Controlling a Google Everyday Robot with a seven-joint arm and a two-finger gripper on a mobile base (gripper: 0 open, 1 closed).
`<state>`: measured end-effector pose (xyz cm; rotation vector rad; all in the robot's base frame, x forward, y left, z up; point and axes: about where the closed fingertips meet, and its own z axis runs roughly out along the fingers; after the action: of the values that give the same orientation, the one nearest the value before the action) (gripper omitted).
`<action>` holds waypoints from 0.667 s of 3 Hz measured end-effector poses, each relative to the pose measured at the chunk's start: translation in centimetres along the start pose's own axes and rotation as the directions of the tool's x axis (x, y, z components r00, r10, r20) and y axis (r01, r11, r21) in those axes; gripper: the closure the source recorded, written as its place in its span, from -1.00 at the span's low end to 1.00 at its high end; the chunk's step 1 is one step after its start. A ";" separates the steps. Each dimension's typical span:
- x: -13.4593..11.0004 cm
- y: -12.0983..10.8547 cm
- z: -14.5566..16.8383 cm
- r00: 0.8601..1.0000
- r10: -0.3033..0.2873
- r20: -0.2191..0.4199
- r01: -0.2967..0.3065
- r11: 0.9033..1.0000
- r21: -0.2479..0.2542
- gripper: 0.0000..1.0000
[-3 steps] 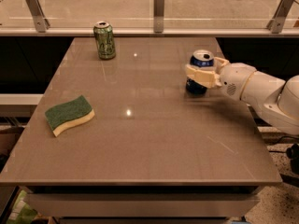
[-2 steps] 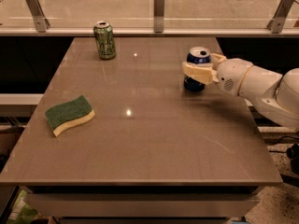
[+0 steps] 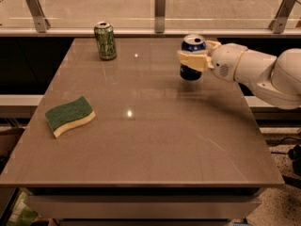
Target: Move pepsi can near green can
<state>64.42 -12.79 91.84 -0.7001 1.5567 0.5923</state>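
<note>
With the gripper closed around the pepsi can, carries it slightly up and leftward from its spot of a second ago, over the right rear of the table, and leaves a wide gap to cover to the green can at back left.

1. The end effector, clamped around the pepsi can, now sits higher in view and further left over the bench.
2. The pepsi can is now nearer the green can.
</note>
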 end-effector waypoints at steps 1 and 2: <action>-1.2 -0.4 1.7 1.000 -0.030 0.009 0.030 0.999 -0.018 1.00; -2.5 -0.5 4.0 0.998 -0.057 0.025 0.058 0.997 -0.048 1.00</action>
<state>67.60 -10.01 93.93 -0.7692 1.4992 0.5956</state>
